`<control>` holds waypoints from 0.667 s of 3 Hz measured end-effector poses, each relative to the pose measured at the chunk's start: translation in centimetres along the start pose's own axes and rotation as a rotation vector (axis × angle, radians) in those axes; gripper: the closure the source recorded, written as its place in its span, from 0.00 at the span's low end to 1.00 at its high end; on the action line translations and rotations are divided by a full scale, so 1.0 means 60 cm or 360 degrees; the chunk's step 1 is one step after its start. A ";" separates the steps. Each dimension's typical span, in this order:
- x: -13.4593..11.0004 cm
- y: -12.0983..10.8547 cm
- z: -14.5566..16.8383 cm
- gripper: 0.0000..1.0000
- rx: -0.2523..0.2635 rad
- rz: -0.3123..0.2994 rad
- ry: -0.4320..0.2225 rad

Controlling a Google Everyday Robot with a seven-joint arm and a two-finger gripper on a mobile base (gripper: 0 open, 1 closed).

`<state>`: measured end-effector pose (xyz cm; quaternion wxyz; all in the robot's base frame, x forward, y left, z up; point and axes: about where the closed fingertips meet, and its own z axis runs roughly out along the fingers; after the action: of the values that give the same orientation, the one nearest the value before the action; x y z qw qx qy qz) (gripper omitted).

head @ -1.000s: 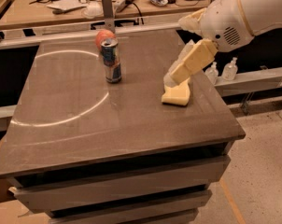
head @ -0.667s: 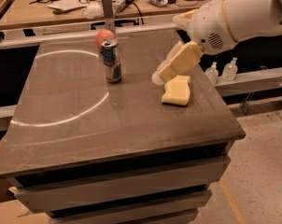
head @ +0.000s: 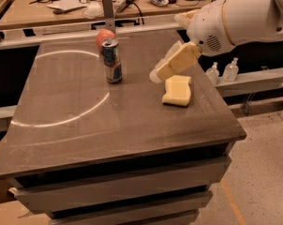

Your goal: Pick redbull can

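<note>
Standing upright toward 12 o'clock on the grey-brown tabletop (head: 132,121): slim blue-and-silver redbull can (head: 112,61), its right side unobstructed, probably suiting a sideways approach. The cream gripper (head: 161,71) hovers at the can's 3 o'clock, apart, over the yellow sponge (head: 177,90); it is fully open. Orange-red ball (head: 104,37) at the can's 12 o'clock. Cluttered wooden workbench (head: 62,6) beyond.

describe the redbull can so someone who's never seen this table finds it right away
On the dark table, look toward the far edge, left of centre: the redbull can stands upright just in front of an orange-red ball. It is the only tall, slim, blue-and-silver thing there; the yellow sponge lies flat to its right, near the gripper.
</note>
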<state>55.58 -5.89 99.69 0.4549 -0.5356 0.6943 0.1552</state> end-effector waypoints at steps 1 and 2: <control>0.044 -0.047 0.038 0.00 0.0071 0.0044 -0.0129; 0.062 -0.083 0.082 0.00 0.0103 0.0063 -0.0216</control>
<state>62.21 -6.58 95.44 0.5147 -0.4951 0.6771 0.1776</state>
